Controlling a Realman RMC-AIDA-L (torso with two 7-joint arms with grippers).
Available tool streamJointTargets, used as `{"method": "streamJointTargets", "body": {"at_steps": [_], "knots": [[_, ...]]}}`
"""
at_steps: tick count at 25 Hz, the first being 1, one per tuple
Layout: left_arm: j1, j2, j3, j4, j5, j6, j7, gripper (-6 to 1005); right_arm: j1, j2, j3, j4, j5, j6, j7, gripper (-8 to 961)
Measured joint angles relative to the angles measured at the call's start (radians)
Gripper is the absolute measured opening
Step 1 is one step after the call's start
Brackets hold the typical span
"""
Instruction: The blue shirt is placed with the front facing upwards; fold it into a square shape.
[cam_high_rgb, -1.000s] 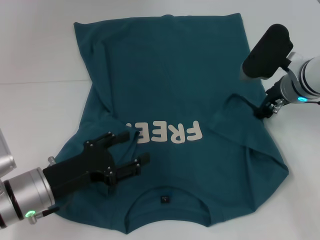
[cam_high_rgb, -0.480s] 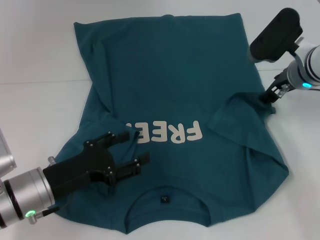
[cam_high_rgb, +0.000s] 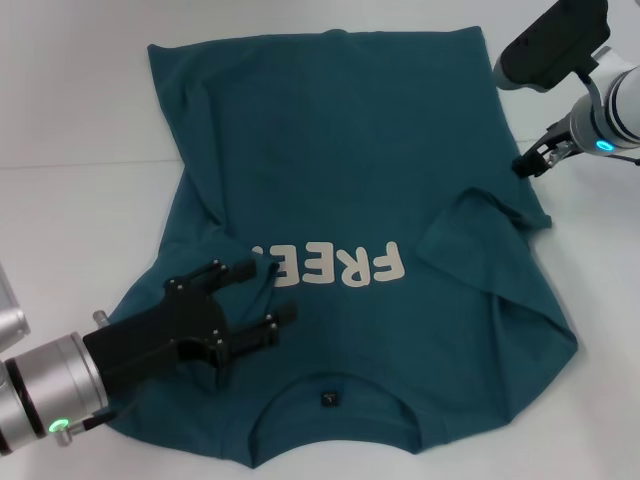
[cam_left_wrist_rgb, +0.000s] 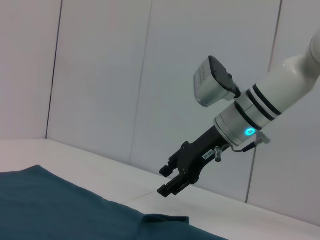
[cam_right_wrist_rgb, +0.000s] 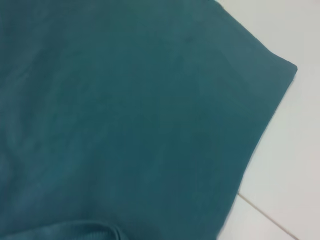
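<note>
The blue shirt (cam_high_rgb: 340, 150) lies flat on the white table, its cream letters (cam_high_rgb: 340, 265) facing up and its neck label (cam_high_rgb: 328, 399) near the front edge. Its right sleeve (cam_high_rgb: 480, 225) is folded inward onto the body. My left gripper (cam_high_rgb: 272, 292) hovers open over the shirt's near left part, beside the letters. Off the shirt's right edge, my right gripper (cam_high_rgb: 530, 165) is raised and holds nothing. The left wrist view shows that right gripper (cam_left_wrist_rgb: 165, 181) open above the cloth (cam_left_wrist_rgb: 50, 200). The right wrist view shows the shirt's hem corner (cam_right_wrist_rgb: 125, 125).
The white table (cam_high_rgb: 70, 230) surrounds the shirt, with a faint seam line (cam_high_rgb: 80, 165) on the left. White wall panels (cam_left_wrist_rgb: 100, 75) stand behind the table in the left wrist view.
My right gripper has lifted away from the folded right sleeve toward the back right. The sleeve stays folded. The left arm has hardly moved.
</note>
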Motion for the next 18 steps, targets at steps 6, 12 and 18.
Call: {"method": "streamJointTargets", "body": {"at_steps": [6,12,18], "knots": [[0.010,0.000,0.000,0.001,-0.010,0.010,0.000,800,-0.080,0.017,0.004,-0.157,0.002,-0.090,-0.015,655],[0.013,0.000,0.000,-0.003,-0.012,0.012,-0.001,800,-0.186,0.073,0.004,-0.348,0.002,-0.215,-0.157,656],[0.013,0.000,0.001,-0.005,-0.012,0.013,-0.001,800,-0.199,0.088,-0.004,-0.335,0.001,-0.236,-0.206,639]]}}
